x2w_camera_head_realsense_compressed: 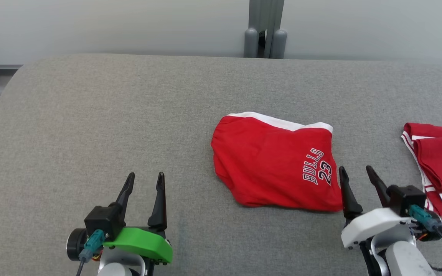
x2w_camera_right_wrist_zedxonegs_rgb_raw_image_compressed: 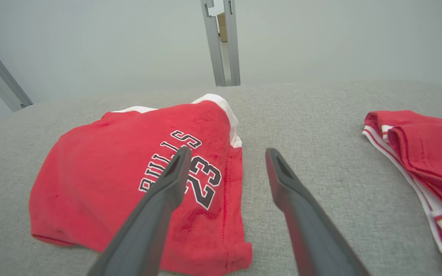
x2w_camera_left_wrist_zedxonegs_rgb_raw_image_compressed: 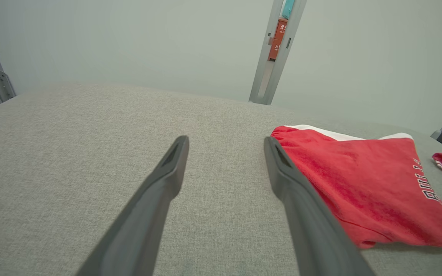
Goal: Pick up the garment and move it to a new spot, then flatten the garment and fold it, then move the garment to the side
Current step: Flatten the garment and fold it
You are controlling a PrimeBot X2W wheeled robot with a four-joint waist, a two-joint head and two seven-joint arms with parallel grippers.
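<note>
Red garment (x2w_camera_head_realsense_compressed: pixel 272 166) loosely bunched on grey table (x2w_camera_head_realsense_compressed: pixel 109 126), centre-right. Left gripper (x2w_camera_head_realsense_compressed: pixel 144 182) near-left, fingers spread, empty. Right gripper (x2w_camera_head_realsense_compressed: pixel 355 174) just beside garment's right edge, fingers spread, empty. Second red garment (x2w_camera_head_realsense_compressed: pixel 439 165) far right.

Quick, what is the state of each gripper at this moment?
Left gripper: open, holding nothing.
Right gripper: open, holding nothing, close to the red garment.

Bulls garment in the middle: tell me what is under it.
The garment lies on the grey pad, which shows all round its edges. The red top layer covers its lower layers and the pad beneath, so anything tucked under it cannot be seen.
</note>
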